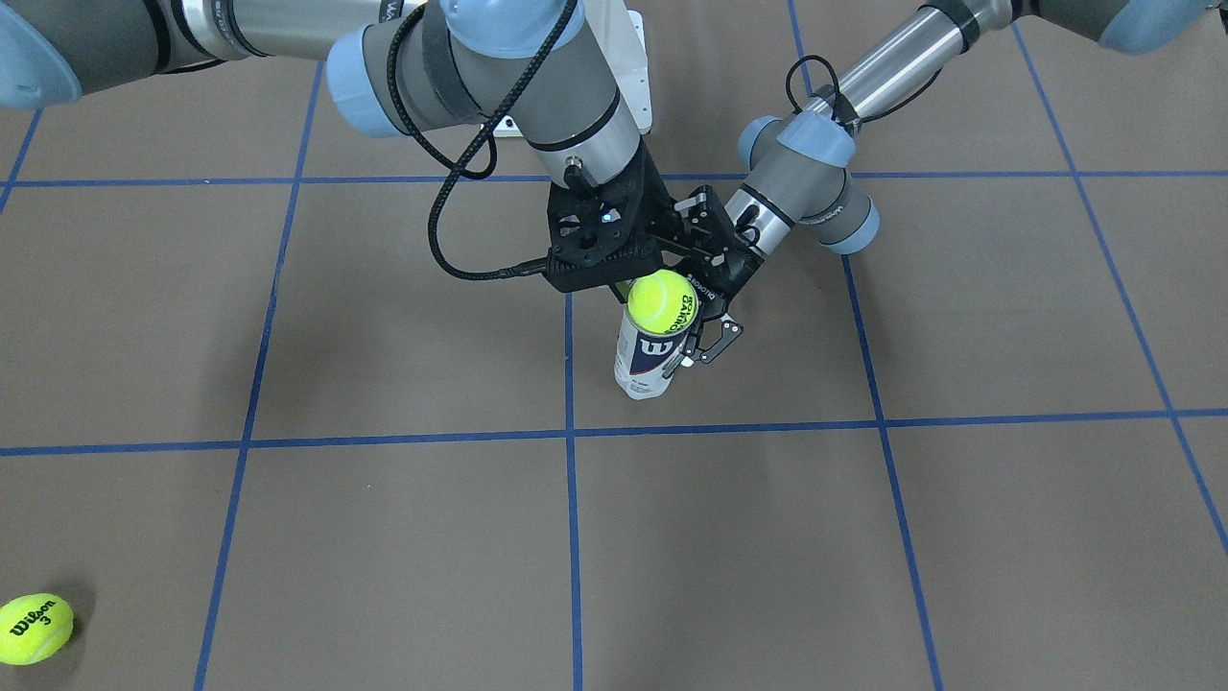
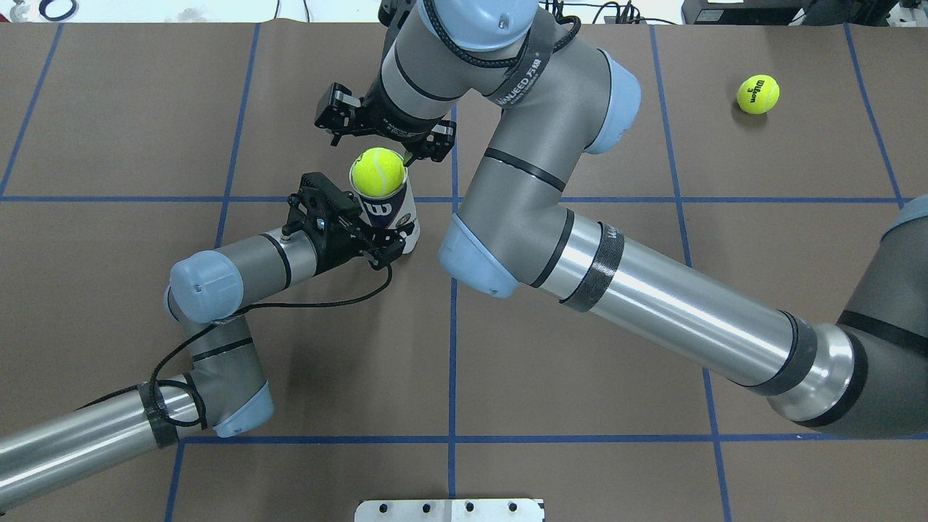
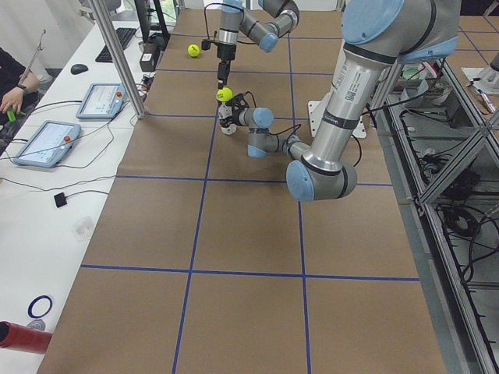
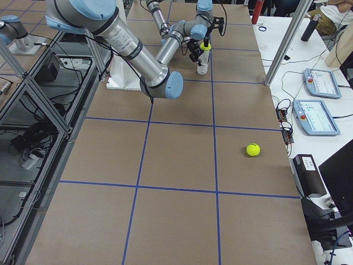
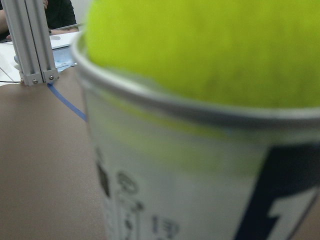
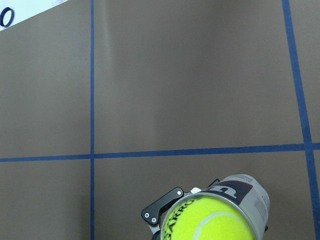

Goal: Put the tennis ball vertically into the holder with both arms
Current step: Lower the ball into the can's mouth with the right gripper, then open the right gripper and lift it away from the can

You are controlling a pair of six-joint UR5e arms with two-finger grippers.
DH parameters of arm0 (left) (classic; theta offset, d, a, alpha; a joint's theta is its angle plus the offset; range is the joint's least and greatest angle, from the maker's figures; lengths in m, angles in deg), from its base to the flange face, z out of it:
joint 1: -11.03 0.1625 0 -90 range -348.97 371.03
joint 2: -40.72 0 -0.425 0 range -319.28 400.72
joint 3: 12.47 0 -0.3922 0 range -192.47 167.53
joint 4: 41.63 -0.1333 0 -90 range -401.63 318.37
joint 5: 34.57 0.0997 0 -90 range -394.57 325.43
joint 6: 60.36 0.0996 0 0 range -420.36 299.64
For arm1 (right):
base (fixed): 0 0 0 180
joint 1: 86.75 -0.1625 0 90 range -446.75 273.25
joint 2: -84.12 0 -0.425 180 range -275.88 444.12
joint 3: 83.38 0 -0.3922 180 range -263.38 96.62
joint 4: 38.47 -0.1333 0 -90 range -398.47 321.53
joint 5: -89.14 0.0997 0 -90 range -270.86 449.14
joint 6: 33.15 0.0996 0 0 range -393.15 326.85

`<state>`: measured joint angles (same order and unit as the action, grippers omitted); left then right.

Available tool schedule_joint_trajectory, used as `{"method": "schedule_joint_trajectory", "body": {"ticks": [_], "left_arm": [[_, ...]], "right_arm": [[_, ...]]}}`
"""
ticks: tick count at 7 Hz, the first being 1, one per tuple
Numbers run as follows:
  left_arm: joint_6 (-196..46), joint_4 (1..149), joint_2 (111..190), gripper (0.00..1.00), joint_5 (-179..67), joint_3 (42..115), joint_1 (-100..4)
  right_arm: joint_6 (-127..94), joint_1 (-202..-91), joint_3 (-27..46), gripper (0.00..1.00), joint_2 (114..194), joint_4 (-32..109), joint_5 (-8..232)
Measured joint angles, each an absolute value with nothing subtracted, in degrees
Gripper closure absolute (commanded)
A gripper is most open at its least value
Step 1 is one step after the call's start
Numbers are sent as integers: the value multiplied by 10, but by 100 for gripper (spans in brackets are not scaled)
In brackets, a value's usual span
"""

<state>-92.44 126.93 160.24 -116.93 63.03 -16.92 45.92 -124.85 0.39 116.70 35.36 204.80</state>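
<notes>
Yellow-green ball point(image 2: 378, 172) sits in mouth of upright holder point(image 1: 645, 363), straight below right tool point(image 3: 223, 81), spread can't tell; left tool point(image 2: 392, 239) clamps holder sideways, axis vert

A robotics lab: teach pendants point(image 4: 313, 117), aluminium framing point(image 5: 32, 40), tape-gridded table point(image 2: 109, 109).

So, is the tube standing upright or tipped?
Upright: the tube stands on its base, a ball sitting in its open top.
</notes>
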Motion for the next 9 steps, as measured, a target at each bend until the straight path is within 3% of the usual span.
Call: {"method": "schedule_joint_trajectory", "body": {"ticks": [1, 2, 9], "left_arm": [[-924, 1269, 1602, 27, -1169, 630, -169], [-924, 1269, 1602, 27, -1169, 630, -169], [-924, 1269, 1602, 27, -1169, 630, -170]], "right_arm": [[460, -1249, 6, 36, 1167, 353, 2048], [465, -1249, 9, 99, 1166, 353, 2048], [467, -1248, 9, 100, 1177, 351, 2044]]}}
